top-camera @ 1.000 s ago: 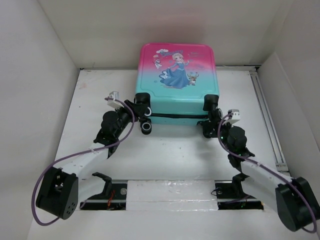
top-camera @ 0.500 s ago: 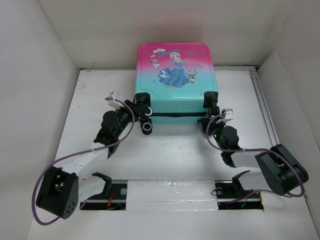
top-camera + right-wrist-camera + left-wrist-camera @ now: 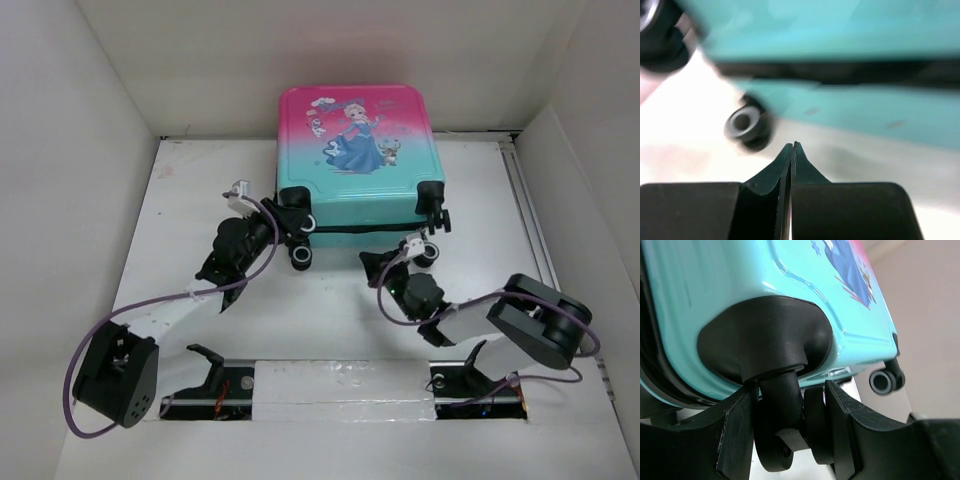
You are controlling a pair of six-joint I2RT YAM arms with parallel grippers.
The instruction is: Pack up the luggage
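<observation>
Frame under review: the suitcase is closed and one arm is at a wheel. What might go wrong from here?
1. The left gripper clamps only one corner caster of the luggage. Pulling there may swivel the case or let the fingers slip off the round stem.
2. The right gripper is shut and empty, with its tips facing the closed black seam. Pressing in may shove the case backward rather than open it.

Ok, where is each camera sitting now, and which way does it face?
Top: above and behind the bases, looking down on the table and luggage; both arms, left gripper and right gripper show.
Left wrist: at the luggage's near corner, looking across its teal shell; own fingers clasp a wheel.
Right wrist: low over the table, facing the luggage's near side; own shut fingers show.
Shared: top and left wrist both show that gripped wheel.
</observation>
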